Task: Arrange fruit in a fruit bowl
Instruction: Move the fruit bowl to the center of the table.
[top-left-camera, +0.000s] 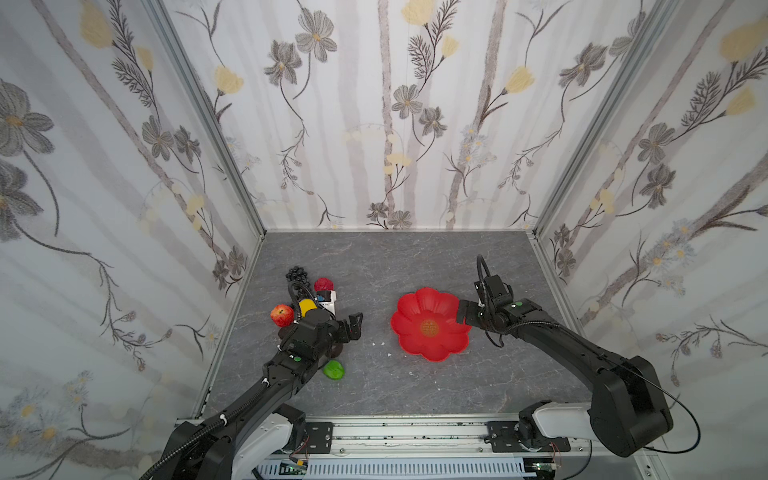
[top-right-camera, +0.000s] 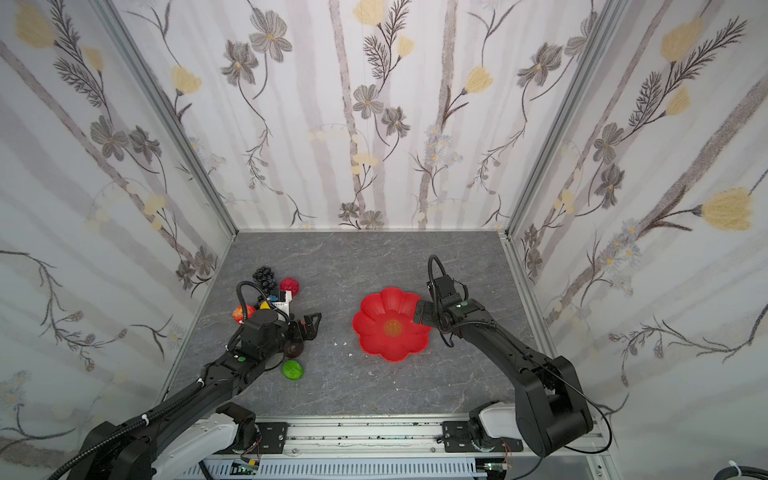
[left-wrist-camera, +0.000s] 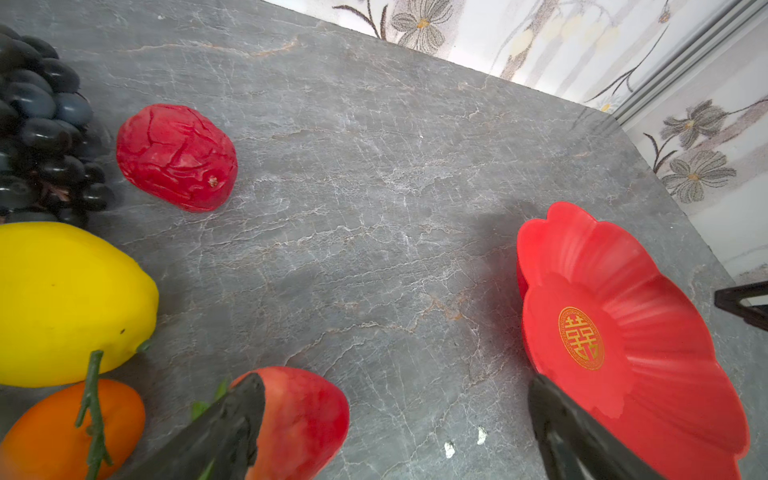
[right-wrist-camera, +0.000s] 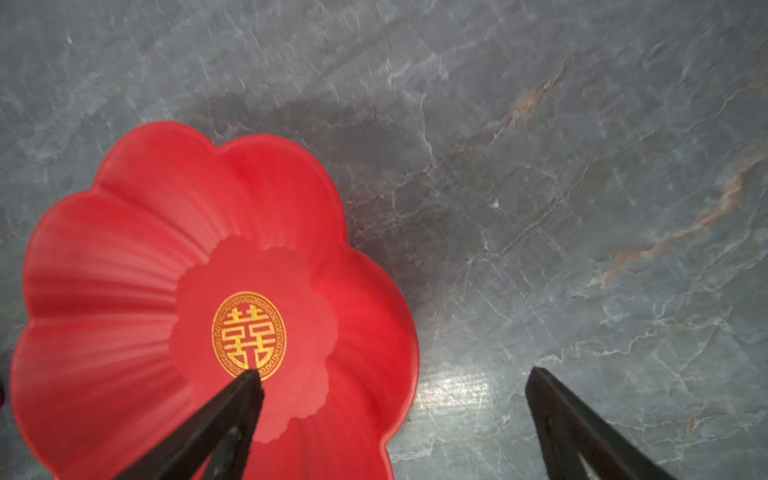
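Observation:
The red scalloped fruit bowl (top-left-camera: 415, 349) (top-right-camera: 374, 345) (left-wrist-camera: 582, 257) (right-wrist-camera: 124, 232) lies empty on the right half of the table. My right gripper (top-left-camera: 461, 316) (top-right-camera: 419, 313) (right-wrist-camera: 395, 376) stands open at its right rim, one finger over the gold emblem, the other over bare table. Fruit clusters at the left: black grapes (top-left-camera: 297, 274) (left-wrist-camera: 37, 137), bumpy red fruit (top-left-camera: 324, 284) (left-wrist-camera: 176, 156), lemon (top-left-camera: 307, 306) (left-wrist-camera: 62, 303), apple (top-left-camera: 282, 314), orange (left-wrist-camera: 54, 432), lime (top-left-camera: 333, 369). My left gripper (top-left-camera: 353, 326) (top-right-camera: 312, 324) (left-wrist-camera: 395, 386) is open and empty, with a smooth red fruit (left-wrist-camera: 303, 419) beside one finger.
Flowered walls close in the grey stone table (top-left-camera: 374, 270) on three sides, with metal posts at the back corners. Small white crumbs (top-left-camera: 379, 344) lie between the fruit and the bowl. A dark fruit (top-right-camera: 294, 350) is half hidden under the left arm.

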